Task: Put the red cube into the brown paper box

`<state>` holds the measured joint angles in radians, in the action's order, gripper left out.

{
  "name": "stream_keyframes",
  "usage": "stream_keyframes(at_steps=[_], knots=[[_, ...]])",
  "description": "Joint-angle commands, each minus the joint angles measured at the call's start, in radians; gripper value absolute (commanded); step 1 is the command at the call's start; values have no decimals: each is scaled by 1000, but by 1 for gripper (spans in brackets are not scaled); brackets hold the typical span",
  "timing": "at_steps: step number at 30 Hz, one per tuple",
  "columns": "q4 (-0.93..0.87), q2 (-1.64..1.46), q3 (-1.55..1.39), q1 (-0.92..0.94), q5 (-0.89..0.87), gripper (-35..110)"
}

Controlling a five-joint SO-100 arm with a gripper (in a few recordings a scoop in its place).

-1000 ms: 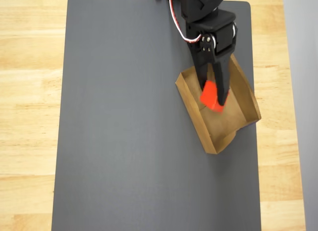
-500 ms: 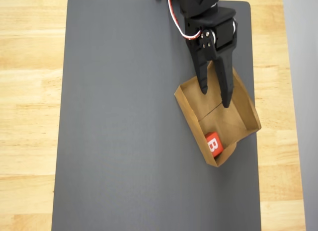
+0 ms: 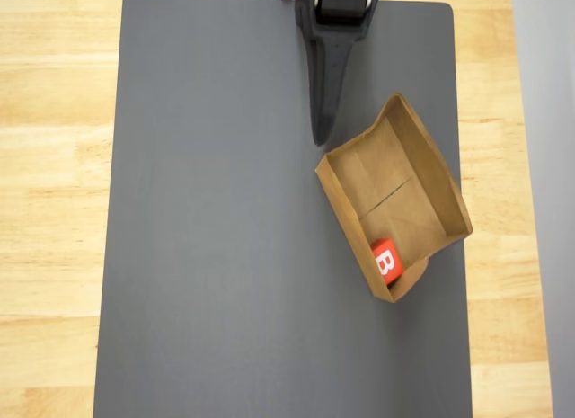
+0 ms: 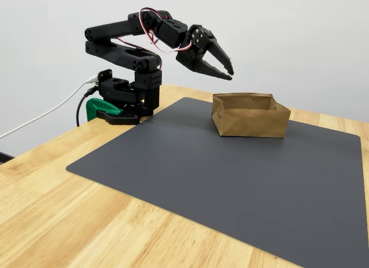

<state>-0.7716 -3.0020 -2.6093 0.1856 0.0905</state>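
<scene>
Since a second ago the cube (image 3: pixel 385 262) has gone from the claw's grip to the floor of the box (image 3: pixel 429 157); half a second ago it already lay there, and it has not shifted since. It sits in the box's lower corner in the overhead view, touching or just beside the two walls that meet there, white "B" face up. In the fixed view the near wall hides it.

The gripper (image 4: pixel 226 70) has pulled back off the box toward the arm's base. In the overhead view it is now beyond the box's upper-left corner, over the grey mat (image 3: pixel 225 256), no longer above the box. In the fixed view it hangs in the air left of the box and above its rim, fingers slightly parted, holding nothing.

The box stands on the mat, askew to the mat's edges, near the right edge in the overhead view. The mat lies on a wooden table (image 3: pixel 54 166).

Judgement: drop is done, cube is in, task looks complete. Only the arm's retreat to rest seems left.
</scene>
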Motion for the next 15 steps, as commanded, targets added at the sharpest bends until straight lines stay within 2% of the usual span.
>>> stream_keyframes(at_steps=[1,8,15], knots=[[-77,-61,-28,32,-3,0],[-247,-140,-63,46,25,0],[-333,-140,-63,46,18,0]])
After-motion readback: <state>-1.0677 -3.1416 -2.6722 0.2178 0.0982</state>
